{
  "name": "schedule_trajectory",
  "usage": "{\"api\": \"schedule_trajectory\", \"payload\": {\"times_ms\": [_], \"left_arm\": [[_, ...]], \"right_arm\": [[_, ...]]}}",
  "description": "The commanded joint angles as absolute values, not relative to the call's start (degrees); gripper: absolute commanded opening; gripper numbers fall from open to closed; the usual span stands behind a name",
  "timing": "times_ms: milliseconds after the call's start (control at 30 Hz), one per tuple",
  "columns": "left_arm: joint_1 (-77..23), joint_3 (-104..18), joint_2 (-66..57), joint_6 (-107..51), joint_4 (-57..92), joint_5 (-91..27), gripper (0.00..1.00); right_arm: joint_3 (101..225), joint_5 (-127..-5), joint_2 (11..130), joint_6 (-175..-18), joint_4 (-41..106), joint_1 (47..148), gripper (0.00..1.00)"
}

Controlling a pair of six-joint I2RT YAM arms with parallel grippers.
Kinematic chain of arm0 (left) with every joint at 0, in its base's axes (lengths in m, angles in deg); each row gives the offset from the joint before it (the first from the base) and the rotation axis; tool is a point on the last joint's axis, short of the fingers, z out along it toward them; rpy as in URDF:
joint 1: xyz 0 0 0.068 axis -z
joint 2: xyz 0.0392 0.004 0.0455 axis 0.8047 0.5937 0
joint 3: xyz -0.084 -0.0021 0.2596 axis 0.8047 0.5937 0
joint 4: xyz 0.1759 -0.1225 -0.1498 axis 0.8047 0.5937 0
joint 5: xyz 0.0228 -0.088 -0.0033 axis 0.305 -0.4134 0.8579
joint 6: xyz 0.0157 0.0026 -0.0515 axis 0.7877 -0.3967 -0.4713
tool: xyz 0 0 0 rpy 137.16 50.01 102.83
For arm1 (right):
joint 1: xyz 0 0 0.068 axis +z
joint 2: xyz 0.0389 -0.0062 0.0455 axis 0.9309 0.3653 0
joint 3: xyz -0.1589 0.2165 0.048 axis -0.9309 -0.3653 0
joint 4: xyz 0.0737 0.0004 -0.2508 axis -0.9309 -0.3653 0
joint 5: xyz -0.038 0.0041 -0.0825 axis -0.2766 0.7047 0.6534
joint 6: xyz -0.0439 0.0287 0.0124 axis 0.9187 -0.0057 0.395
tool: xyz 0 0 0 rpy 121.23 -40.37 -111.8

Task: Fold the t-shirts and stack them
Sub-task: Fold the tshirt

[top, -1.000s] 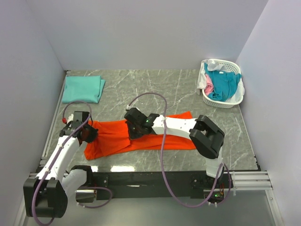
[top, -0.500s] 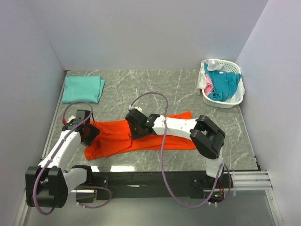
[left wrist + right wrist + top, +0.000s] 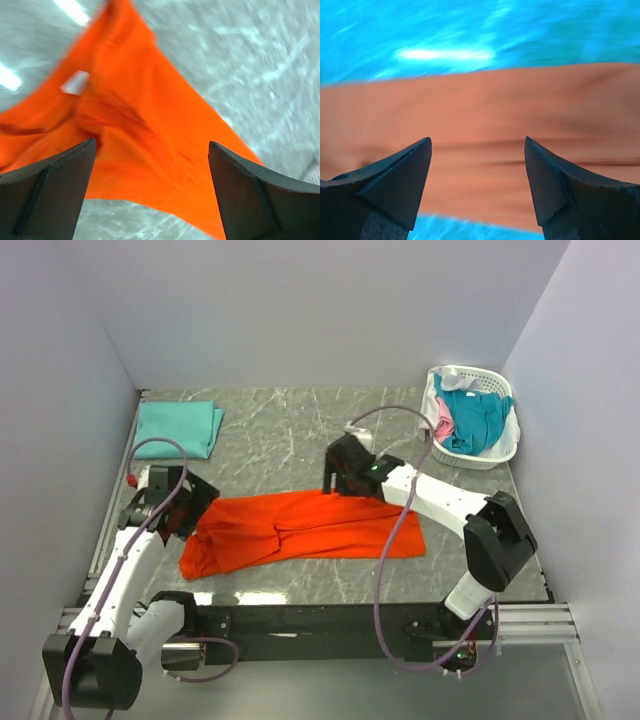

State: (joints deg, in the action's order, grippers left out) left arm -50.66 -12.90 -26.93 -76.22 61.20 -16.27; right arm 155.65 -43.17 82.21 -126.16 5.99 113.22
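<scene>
A bright orange t-shirt [image 3: 300, 530] lies folded into a long band across the middle of the table. My left gripper [image 3: 193, 504] hovers at its left end, open, with only cloth below its fingers [image 3: 55, 180]; the collar and a white label [image 3: 76, 83] show there. My right gripper [image 3: 338, 478] is over the band's far edge, open and holding nothing, with orange cloth [image 3: 480, 125] beneath it. A mint-green t-shirt [image 3: 178, 428] lies folded at the far left. Teal-blue [image 3: 478, 415] and pink [image 3: 443, 422] t-shirts are heaped in the basket.
A white slotted basket [image 3: 480, 455] stands at the far right corner. Grey walls close in the table at the back and both sides. A metal rail [image 3: 110, 510] runs along the left edge, and purple cables loop over both arms.
Both grippers have opened and let go of the orange shirt. The right arm swung right and back to the shirt's far edge; the left gripper rose slightly.
</scene>
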Motion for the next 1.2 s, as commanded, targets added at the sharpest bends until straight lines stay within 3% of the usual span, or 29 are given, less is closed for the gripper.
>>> {"api": "schedule_trajectory", "payload": {"times_ms": [0,400,667,867,1167], "left_arm": [[-48.1,-10.3,-24.3,-73.8,52.9,-25.9,0.99],[-44.5,-9.7,-3.9,-72.8,39.3,-27.9,0.99],[-42.6,-19.7,16.6,-71.8,34.2,-31.1,0.99],[-39.0,-39.2,33.0,-70.1,39.6,-28.4,0.99],[-35.8,-89.9,63.1,-66.3,55.9,-28.3,0.99]], "right_arm": [[152.7,-40.1,82.8,-126.0,4.3,107.1,0.82],[144.4,-51.2,86.6,-124.4,9.3,99.4,0.83],[132.4,-55.2,78.5,-123.7,10.9,99.5,0.84],[124.1,-58.4,68.1,-122.8,8.8,103.9,0.84],[124.9,-68.5,67.2,-122.8,12.0,123.4,0.84]]}}
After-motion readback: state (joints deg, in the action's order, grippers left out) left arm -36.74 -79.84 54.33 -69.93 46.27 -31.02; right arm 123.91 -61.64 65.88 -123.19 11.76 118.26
